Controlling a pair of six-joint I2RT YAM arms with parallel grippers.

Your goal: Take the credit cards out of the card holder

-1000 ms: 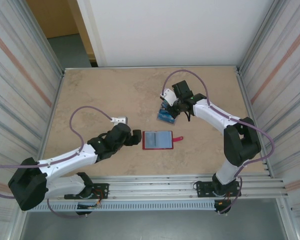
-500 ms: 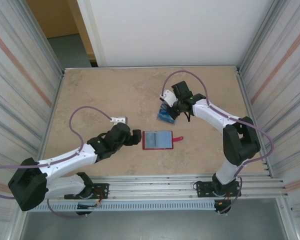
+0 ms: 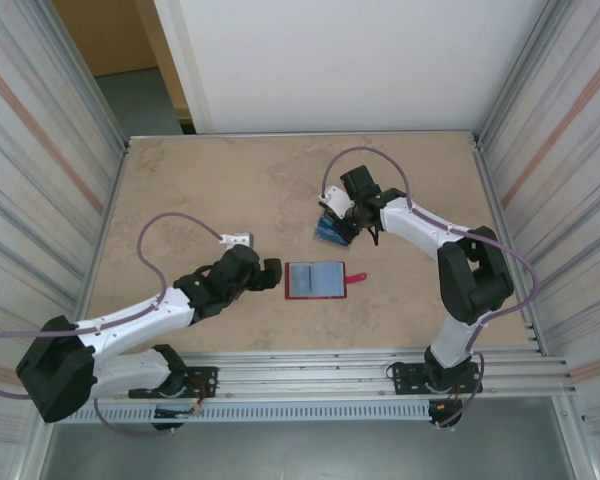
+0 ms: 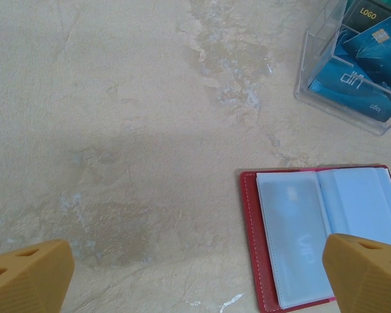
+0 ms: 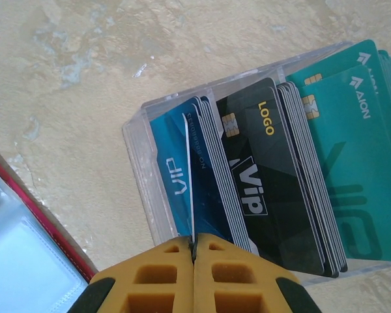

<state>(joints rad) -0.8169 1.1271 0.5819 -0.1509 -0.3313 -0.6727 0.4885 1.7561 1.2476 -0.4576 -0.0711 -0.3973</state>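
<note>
1. Bench (image 3: 210, 180): beige, mottled stone-look top, walled by ribbed metal panels at frame left and right. It carries everything listed below.

2. Right arm (image 3: 430, 235): rises from lower right to the middle of the top view, bent so the right hand (image 5: 194, 251) hangs over the card box. The jaws are pressed together on one blue credit card (image 5: 188, 169), pinched by its near edge and seen edge-on. The card's far end is down in the box's left compartment (judged: being filed there, not yet released).

3. Left arm (image 3: 130, 320): lies low from lower left toward centre. The left hand (image 3: 274, 276) is spread fully wide and holds nothing. It sits just beside the card holder's left edge, probably placed to steady the holder or reach in again.

4. Card holder (image 3: 315, 280): red bifold lying open flat at centre, pale blue-grey pockets facing up. Faint lettering shows through the left pocket in the left wrist view (likely another card inside; not certain).

5. Card box (image 5: 140, 163): clear plastic, three compartments, up and right of the holder, near it but apart.

6. Stored cards: blue stack (image 5: 173, 176) on the left, black stack (image 5: 267, 176) in the middle, teal stack (image 5: 352, 163) on the right.

7. Snap tab (image 3: 357, 277): pinkish-red, on the holder's right edge.

Obstructions: the packed blue stack and the box wall leave the held card a tight slot. Only bare bench lies between the left hand and the holder.
</note>
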